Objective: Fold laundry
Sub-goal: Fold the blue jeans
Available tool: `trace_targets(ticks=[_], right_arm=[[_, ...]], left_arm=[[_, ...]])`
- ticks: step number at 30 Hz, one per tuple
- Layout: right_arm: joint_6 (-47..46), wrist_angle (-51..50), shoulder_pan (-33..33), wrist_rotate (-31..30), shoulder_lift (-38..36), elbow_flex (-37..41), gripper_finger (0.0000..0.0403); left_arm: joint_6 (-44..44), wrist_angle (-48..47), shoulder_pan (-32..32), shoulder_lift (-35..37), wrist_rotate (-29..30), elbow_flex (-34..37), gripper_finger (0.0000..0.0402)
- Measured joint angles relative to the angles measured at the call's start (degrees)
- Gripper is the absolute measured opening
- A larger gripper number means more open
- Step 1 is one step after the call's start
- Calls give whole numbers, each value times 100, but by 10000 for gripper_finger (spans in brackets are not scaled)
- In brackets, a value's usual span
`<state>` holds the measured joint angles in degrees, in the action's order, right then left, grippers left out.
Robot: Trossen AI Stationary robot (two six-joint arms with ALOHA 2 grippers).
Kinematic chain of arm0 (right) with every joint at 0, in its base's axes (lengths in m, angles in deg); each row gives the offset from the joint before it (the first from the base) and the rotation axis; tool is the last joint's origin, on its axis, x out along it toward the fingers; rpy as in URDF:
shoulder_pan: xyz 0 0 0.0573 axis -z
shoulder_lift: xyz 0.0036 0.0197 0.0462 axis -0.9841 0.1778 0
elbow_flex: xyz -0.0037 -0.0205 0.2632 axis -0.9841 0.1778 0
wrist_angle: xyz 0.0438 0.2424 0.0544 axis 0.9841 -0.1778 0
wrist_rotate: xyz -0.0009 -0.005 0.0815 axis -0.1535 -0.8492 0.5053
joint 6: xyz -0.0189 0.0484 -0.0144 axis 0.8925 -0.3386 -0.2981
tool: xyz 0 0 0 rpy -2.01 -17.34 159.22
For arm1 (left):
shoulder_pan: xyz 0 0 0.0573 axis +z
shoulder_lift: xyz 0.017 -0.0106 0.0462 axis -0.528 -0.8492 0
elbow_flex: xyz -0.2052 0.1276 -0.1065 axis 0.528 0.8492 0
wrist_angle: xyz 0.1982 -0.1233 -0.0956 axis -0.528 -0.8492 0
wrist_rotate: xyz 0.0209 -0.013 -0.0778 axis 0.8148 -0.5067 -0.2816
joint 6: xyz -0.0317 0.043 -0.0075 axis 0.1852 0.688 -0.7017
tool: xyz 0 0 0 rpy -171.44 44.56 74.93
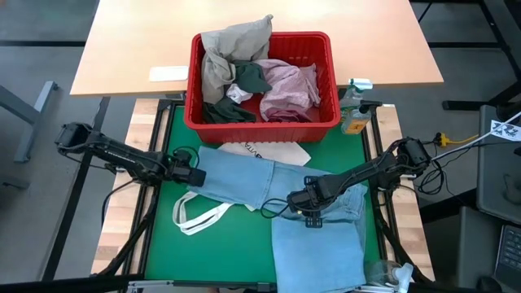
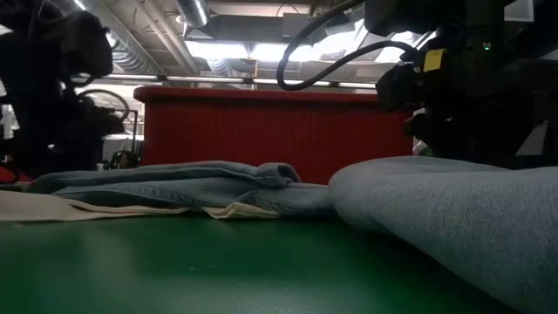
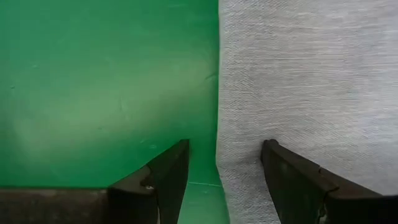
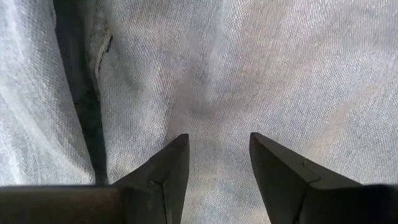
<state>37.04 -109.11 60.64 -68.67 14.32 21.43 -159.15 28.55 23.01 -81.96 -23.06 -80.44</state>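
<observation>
Light blue jeans [image 1: 244,181] lie on the green mat [image 1: 163,244], one part stretched to the left and the other folded toward the near edge [image 1: 317,248]. My left gripper [image 1: 198,175] is low at the jeans' left end, open. In the left wrist view [image 3: 224,152] its fingers straddle the cloth's edge [image 3: 219,93], one over the mat and one over the denim. My right gripper [image 1: 311,213] points down at the middle of the jeans [image 4: 249,74], open [image 4: 219,146]. More laundry fills the red basket [image 1: 262,122]. My left gripper has the jeans' left edge between its open fingers; I cannot tell whether either finger touches the cloth. My right gripper stands open just over the denim near a seam [image 4: 102,56], coming from above; I cannot tell whether the fingertips touch it.
The red basket at the far edge holds beige [image 1: 236,41], dark green [image 1: 248,77], pink [image 1: 289,85] and white cloth. A white tote bag [image 1: 199,216] lies partly under the jeans, its handles toward the near left. A spray bottle [image 1: 354,110] stands at the far right.
</observation>
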Motion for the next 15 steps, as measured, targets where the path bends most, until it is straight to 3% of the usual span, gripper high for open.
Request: trace_targets(ticks=[7,15], right_arm=[[0,-9,0,0,0,0,170],[0,-30,0,0,0,-2,170]], left_arm=[[61,299,-52,15,50,175,187],[50,622,-48,25,-31,201,123]])
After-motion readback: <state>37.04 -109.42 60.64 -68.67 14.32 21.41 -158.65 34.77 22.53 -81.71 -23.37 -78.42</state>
